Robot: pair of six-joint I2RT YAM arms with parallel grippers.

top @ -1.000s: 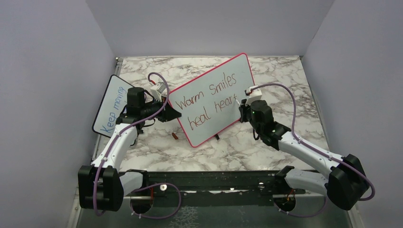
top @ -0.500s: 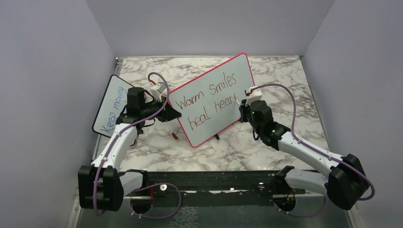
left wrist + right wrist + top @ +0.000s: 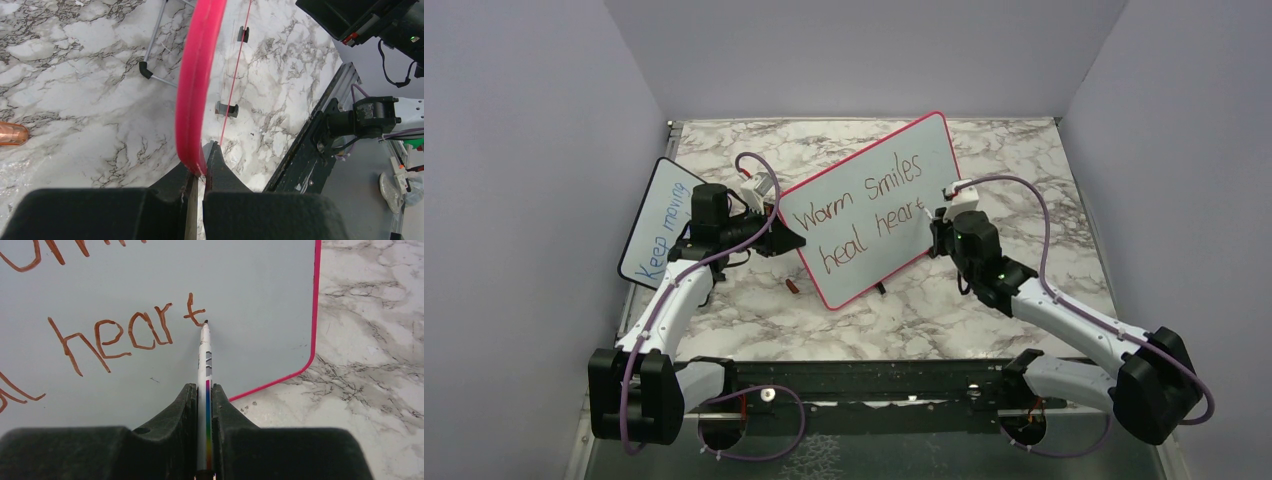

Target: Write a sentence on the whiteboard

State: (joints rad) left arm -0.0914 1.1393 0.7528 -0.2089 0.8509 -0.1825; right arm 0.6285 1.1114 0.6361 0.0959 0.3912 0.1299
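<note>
Top external: high above and behind the arm bases, facing 12 o'clock and downward, far enough back to take in the whole worktop and whiteboard. Left wrist: right behind the left gripper, very near the whiteboard's pink frame, seen edge-on, worktop beyond. Right wrist: just behind the right gripper, looking along the marker at the whiteboard's face, close range. Shared by all three: whiteboard and marble worktop.

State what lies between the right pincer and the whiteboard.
A white marker, clamped in the right pincer, with its tip at the whiteboard; the right wrist view shows it.
</note>
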